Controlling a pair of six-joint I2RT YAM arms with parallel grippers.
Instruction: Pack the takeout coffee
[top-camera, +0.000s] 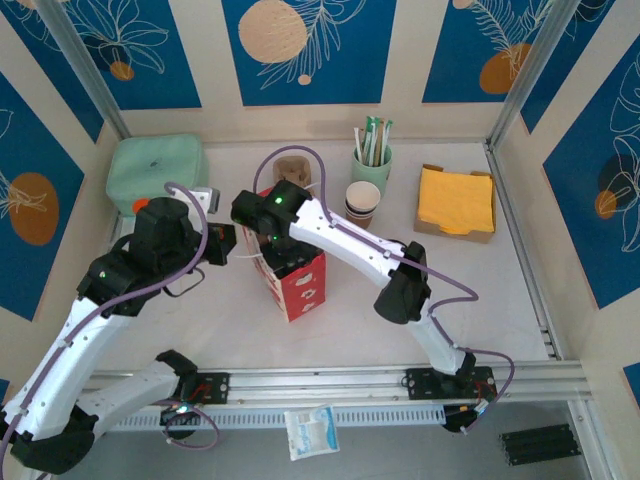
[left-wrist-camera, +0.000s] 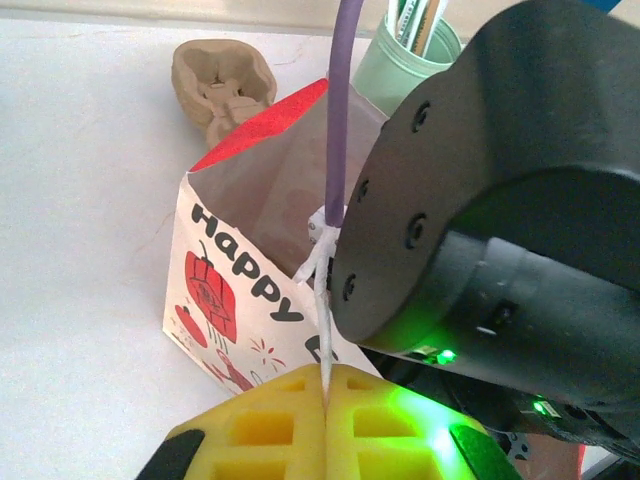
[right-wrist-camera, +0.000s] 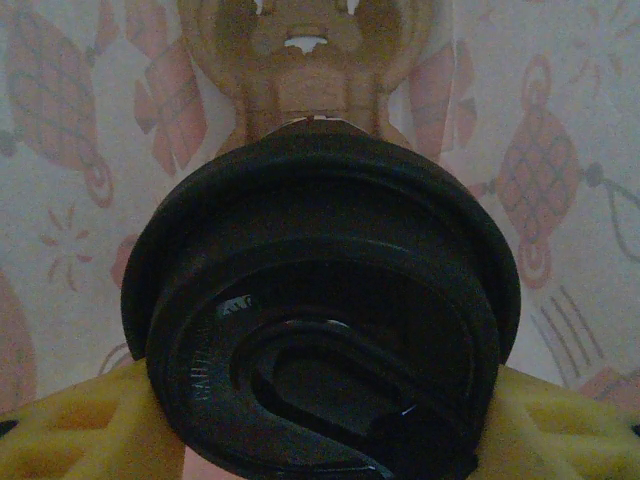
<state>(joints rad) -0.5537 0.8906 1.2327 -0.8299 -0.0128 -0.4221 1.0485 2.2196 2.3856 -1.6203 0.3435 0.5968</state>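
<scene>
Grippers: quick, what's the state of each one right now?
Left gripper: closed, pinching the white string bag handle.
Right gripper: closed on the takeout coffee, a finger on each side under its lid.

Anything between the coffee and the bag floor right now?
A brown molded cup carrier. The right end effector holds the lidded cup between the paper bag walls; the cup itself hides the floor below.

White table (top-camera: 480, 290) under me, blue panels (top-camera: 350, 70) with white leaves and orange discs behind and beside it, cream strips (top-camera: 195, 50) between, metal posts (top-camera: 78, 60) at its far corners, grooved rail (top-camera: 340, 385) along its near edge.
</scene>
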